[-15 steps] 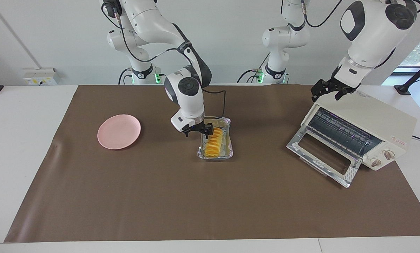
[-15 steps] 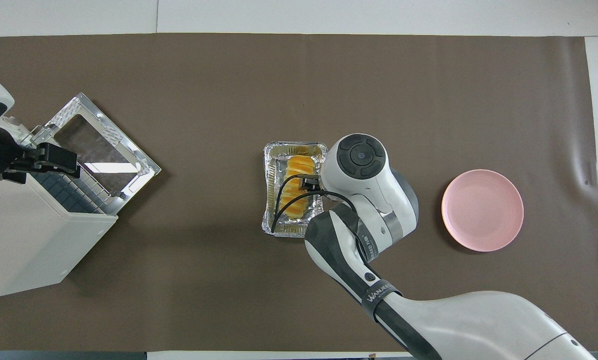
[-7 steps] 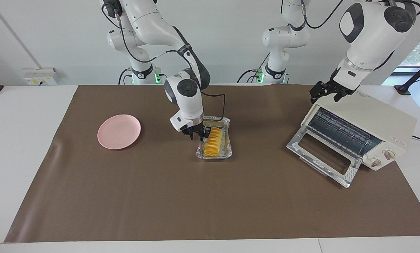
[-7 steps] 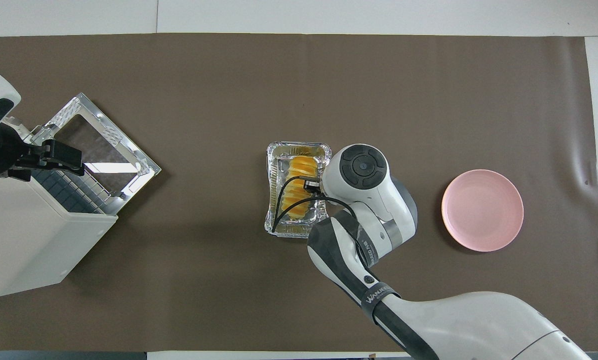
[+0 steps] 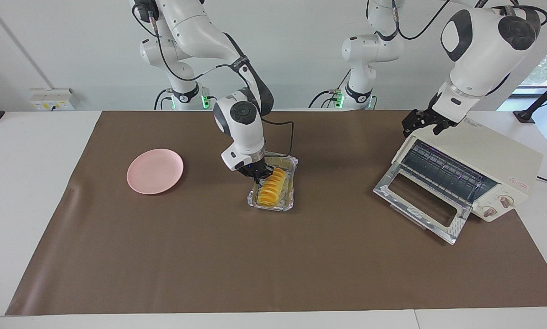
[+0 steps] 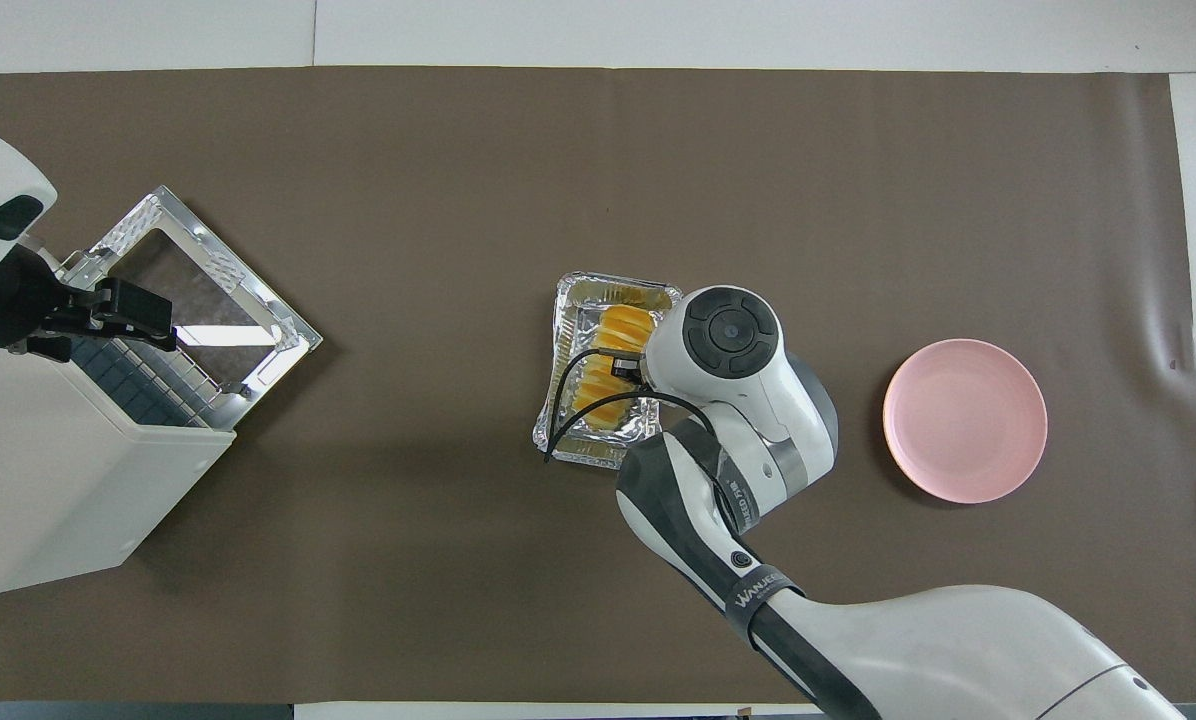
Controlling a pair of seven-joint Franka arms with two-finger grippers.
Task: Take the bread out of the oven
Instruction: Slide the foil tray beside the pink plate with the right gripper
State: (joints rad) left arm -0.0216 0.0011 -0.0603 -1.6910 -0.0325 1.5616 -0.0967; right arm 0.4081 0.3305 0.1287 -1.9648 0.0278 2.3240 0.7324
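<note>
The yellow-orange bread (image 5: 271, 188) lies in a crinkled foil tray (image 5: 292, 182) on the brown mat, midway between the plate and the oven; it also shows in the overhead view (image 6: 613, 362). My right gripper (image 5: 255, 173) is down at the tray's rim on the side toward the right arm's end, shut on that rim beside the loaf's middle. The cream-white oven (image 5: 488, 157) stands at the left arm's end with its glass door (image 5: 420, 205) folded down and its rack bare. My left gripper (image 5: 423, 123) hovers open over the oven's top front corner.
A pink plate (image 5: 154, 171) lies on the mat toward the right arm's end. The brown mat (image 5: 209, 256) covers most of the white table. The right arm's wrist hides part of the tray in the overhead view.
The right gripper's fingers closed in at the tray's rim. The tray with the bread turned and slid a little toward the right arm's end. The left gripper drifted slightly over the oven.
</note>
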